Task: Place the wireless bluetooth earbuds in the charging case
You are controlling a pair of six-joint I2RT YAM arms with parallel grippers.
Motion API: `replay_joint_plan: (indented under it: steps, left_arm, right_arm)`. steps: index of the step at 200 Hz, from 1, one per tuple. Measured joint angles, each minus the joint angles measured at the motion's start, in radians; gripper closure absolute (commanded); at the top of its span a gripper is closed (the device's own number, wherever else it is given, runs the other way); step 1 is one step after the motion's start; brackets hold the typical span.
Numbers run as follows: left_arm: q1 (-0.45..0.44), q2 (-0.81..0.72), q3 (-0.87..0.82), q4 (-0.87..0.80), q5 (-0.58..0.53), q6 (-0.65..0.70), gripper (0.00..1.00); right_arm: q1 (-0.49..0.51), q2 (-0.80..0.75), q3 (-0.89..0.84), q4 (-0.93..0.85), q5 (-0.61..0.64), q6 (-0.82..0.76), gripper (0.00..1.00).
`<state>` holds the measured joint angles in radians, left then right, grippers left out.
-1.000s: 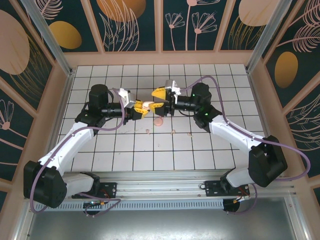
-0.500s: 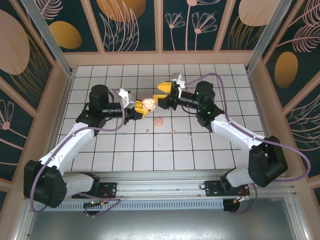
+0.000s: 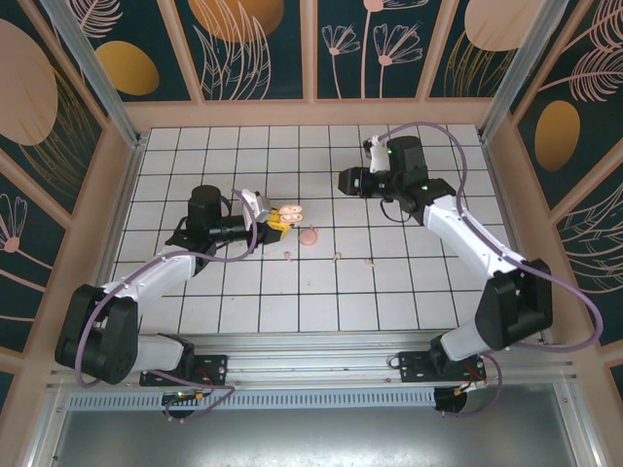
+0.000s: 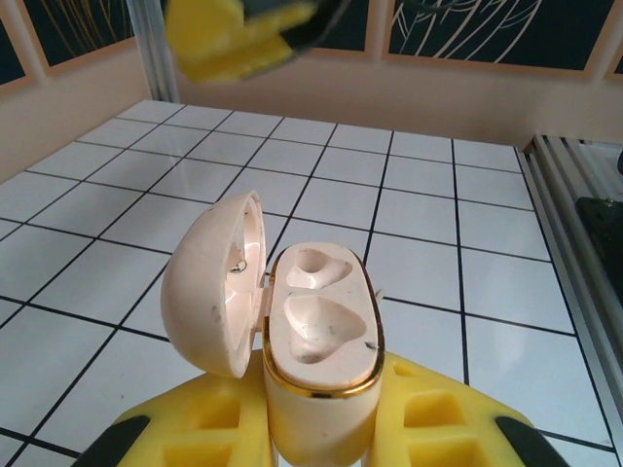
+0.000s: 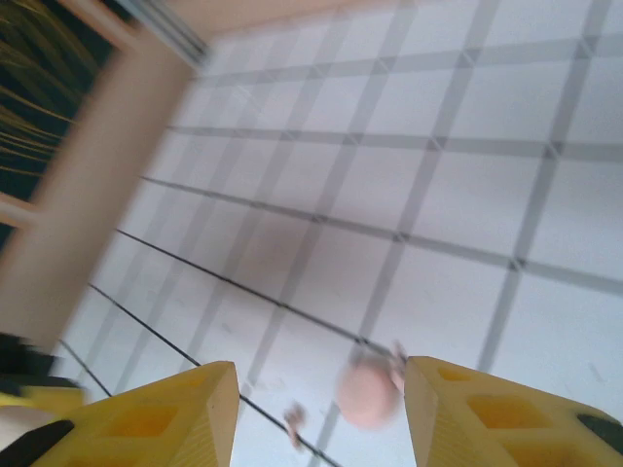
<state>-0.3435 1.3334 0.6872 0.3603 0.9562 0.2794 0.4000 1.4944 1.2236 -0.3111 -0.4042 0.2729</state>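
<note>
Charging case (image 4: 321,331): held upright in the left gripper (image 4: 321,433); the lid is opened to one side, and 2 hollow sockets are seen inside the gold rim.
Left gripper: its fingers are closed narrow on the lower body of the case.
Right gripper (image 5: 316,384): the fingers are about half open; it is placed well apart from the case, to the far right.
Earbuds (image 3: 289,257) (image 3: 337,257): tiny pale specks are seen on the tiles, on the near side of the case and apart from it.
Pink round object (image 3: 309,235): seen on the tiles near the case, to its near right, not touching.
Room: open tiles are found between the case and the right gripper.
</note>
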Motion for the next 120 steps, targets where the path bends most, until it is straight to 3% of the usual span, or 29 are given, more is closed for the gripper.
replay_joint_plan:
  steps: [50,120]
  left_arm:
    - [0.0,0.003,-0.024,0.012,-0.019,0.011,0.94]
    - [0.0,0.003,-0.024,0.01,-0.023,0.03,0.94]
  right_arm:
    - [0.005,0.158,0.009,-0.367,0.169,-0.15,0.53]
    - [0.06,0.278,0.038,-0.519,0.307,-0.346,0.52]
